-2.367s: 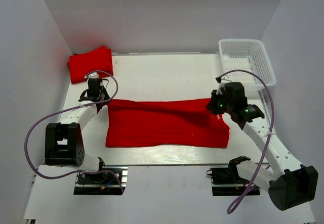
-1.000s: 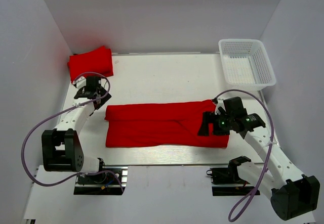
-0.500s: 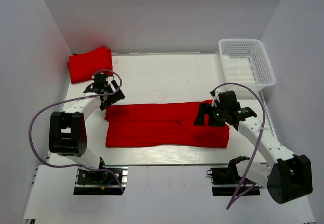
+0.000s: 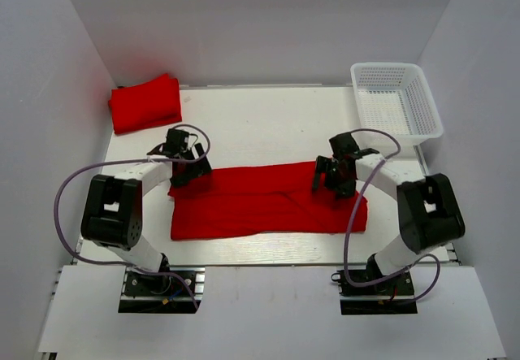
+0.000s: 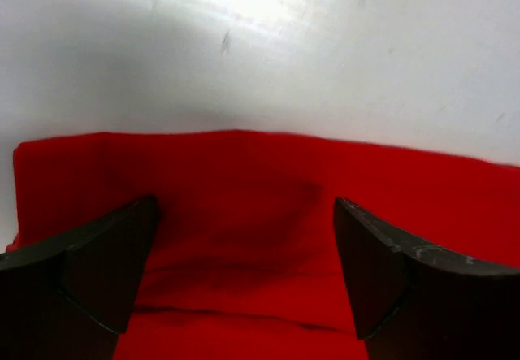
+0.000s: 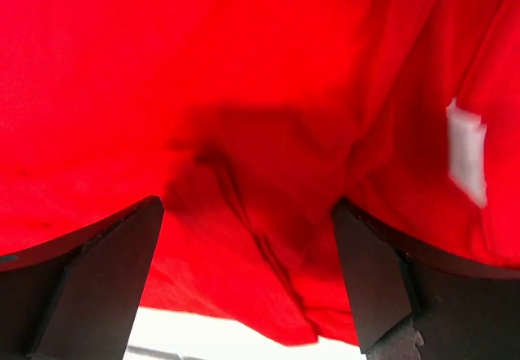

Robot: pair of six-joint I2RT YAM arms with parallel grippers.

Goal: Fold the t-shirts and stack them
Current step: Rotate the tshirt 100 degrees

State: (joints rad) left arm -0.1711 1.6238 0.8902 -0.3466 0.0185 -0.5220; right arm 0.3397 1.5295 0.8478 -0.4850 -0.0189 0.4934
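Observation:
A red t-shirt [image 4: 268,199] lies folded into a long band across the middle of the table. A second red t-shirt [image 4: 145,103] sits folded at the back left corner. My left gripper [image 4: 195,170] hangs open over the band's top left corner; in the left wrist view its dark fingers [image 5: 106,271] straddle red cloth [image 5: 244,238] just inside the far edge. My right gripper [image 4: 331,180] is open over the band's right end, and in the right wrist view the cloth [image 6: 268,132] fills the space between the fingertips [image 6: 370,279]. Nothing is pinched.
A white mesh basket [image 4: 396,100] stands at the back right. White walls close in the table [image 4: 268,124] on three sides. Purple cables loop from both arms.
Both grippers have come down onto the ends of the band: the left from beside its left end, the right from above its right end. The cloth has hardly moved.

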